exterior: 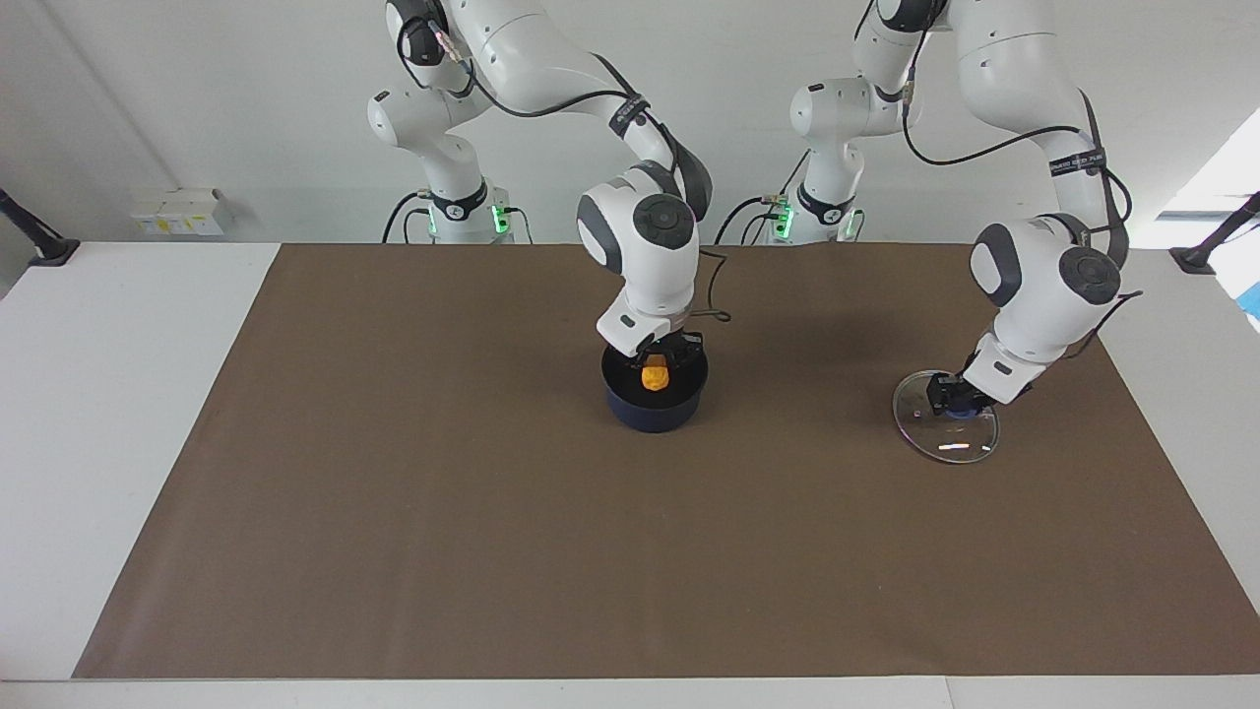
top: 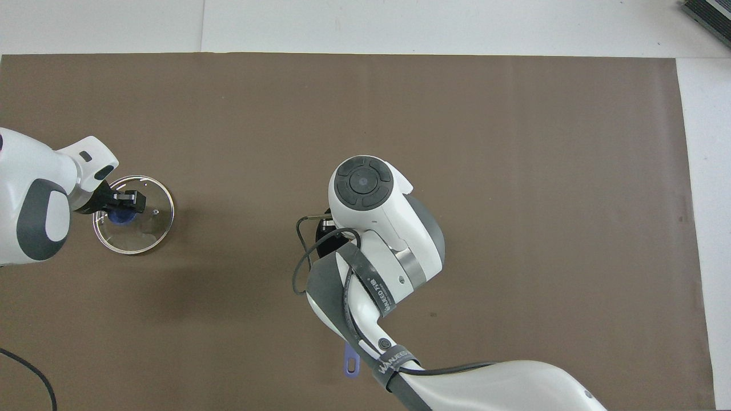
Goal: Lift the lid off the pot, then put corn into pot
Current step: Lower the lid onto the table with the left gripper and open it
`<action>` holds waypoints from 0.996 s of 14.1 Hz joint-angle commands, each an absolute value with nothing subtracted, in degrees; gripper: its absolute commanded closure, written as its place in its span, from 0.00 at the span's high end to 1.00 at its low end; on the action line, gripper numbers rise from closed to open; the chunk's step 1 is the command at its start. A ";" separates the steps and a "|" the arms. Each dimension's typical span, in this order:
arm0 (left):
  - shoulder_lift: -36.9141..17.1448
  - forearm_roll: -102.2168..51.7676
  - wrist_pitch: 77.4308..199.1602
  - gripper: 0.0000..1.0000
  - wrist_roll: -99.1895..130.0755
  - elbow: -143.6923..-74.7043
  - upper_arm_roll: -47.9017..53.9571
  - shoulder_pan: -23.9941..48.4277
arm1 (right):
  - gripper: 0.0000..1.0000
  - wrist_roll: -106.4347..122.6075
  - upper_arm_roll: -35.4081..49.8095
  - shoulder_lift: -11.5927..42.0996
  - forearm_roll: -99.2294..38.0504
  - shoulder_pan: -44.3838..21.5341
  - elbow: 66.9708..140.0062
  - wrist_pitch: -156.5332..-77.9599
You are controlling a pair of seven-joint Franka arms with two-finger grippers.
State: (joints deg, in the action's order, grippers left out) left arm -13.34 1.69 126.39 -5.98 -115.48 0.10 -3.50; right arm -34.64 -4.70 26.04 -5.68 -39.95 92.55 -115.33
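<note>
The dark blue pot (exterior: 652, 412) stands mid-mat, and its blue handle (top: 351, 362) points toward the robots. My right gripper (exterior: 656, 366) is shut on the orange-yellow corn (exterior: 655, 377), which hangs inside the pot's mouth, partly below the rim. In the overhead view the right arm hides the pot's bowl and the corn. Toward the left arm's end of the table, my left gripper (exterior: 947, 399) (top: 127, 201) is shut on the blue knob (top: 119, 217) of the clear glass lid (exterior: 945, 443) (top: 145, 228). The lid lies low at the mat, almost flat.
A brown mat (exterior: 394, 512) covers most of the white table (exterior: 98, 414). A black cable (top: 302, 268) loops beside the right wrist near the pot. A small white box (exterior: 182, 211) stands at the table's edge, at the right arm's end.
</note>
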 commanded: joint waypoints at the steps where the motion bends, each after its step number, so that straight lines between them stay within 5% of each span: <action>1: -12.04 1.05 128.15 1.00 -7.21 -117.16 0.70 -4.13 | 0.14 -34.45 -4.48 25.40 -6.77 -39.82 94.66 -117.33; 14: -11.60 1.05 113.57 1.00 -4.58 -102.93 1.49 1.23 | 0.21 -32.61 -4.48 26.10 -9.75 -38.50 94.92 -123.13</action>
State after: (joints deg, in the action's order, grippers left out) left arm -11.99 1.56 117.71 -5.80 -105.75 1.90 -0.46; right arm -34.33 -4.91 26.23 -8.03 -39.56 94.01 -120.80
